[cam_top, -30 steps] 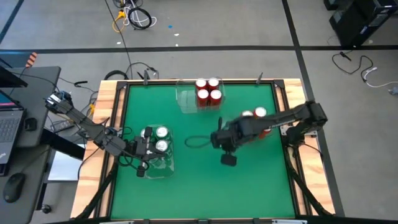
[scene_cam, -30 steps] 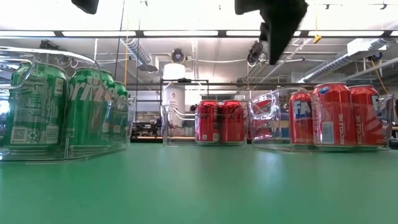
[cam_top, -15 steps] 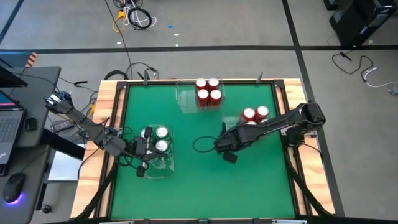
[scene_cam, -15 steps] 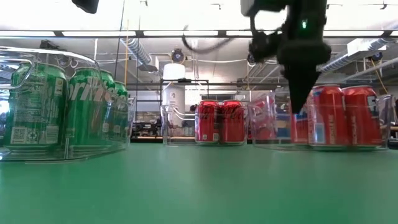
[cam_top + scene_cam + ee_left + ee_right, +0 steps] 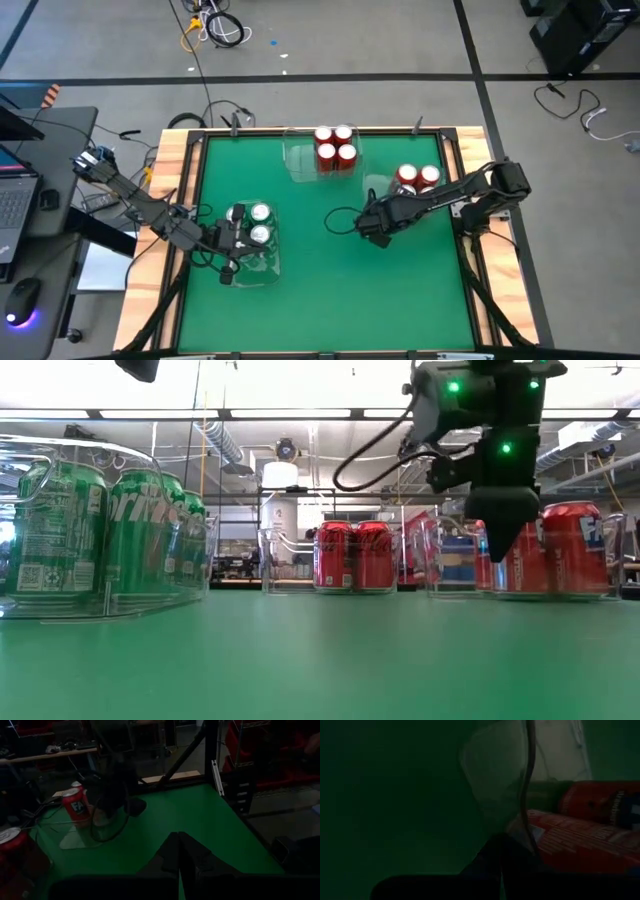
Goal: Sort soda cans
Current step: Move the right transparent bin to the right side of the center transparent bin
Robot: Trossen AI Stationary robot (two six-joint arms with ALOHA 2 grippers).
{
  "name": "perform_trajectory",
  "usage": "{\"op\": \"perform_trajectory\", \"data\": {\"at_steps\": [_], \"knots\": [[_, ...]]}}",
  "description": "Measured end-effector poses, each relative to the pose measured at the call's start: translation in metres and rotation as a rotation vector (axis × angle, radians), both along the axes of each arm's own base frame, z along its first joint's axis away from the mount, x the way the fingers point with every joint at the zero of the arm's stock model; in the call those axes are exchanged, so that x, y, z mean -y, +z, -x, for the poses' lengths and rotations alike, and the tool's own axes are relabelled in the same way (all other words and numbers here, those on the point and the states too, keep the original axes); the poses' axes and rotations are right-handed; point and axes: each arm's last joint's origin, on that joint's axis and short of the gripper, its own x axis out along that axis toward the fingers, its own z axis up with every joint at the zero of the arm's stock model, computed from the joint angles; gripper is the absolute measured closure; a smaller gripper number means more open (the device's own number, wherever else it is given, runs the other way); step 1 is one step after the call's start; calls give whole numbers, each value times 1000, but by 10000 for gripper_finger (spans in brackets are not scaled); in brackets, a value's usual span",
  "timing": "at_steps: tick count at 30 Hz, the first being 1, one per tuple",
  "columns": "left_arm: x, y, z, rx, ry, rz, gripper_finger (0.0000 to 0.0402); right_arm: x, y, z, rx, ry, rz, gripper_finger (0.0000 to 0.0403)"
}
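The right end effector (image 5: pixel 374 226), fingers closed and empty, points down at the green tabletop (image 5: pixel 330 280) just beside the right clear tray (image 5: pixel 440 555), which holds red cans (image 5: pixel 418 178) with partly readable "FA" lettering. The left end effector (image 5: pixel 236 240), also closed on nothing, sits by the left tray (image 5: pixel 120 600) of green Sprite cans (image 5: pixel 140 535). At the far edge, a third tray (image 5: pixel 298 160) holds four red cans (image 5: pixel 335 145).
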Motion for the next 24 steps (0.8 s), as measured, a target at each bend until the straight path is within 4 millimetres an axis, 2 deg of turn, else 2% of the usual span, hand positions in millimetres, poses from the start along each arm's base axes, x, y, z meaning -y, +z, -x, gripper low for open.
{"op": "perform_trajectory", "data": {"at_steps": [10, 13, 16, 20, 24], "knots": [[0, 0, 0, -1, 2, 8, 398, 21, -10, 38, -78, 15, 109, 403], [0, 0, 0, 2, 2, 10, 398, 23, -9, 42, -63, -12, 91, 403], [0, 0, 0, 1, 2, 10, 398, 19, 0, 42, -25, -33, 59, 403], [0, 0, 0, 1, 2, 10, 398, 14, 21, 46, 80, -207, 1, 403], [0, 0, 0, 1, 3, 9, 398, 15, 26, 60, 105, -435, -14, 403]]}}
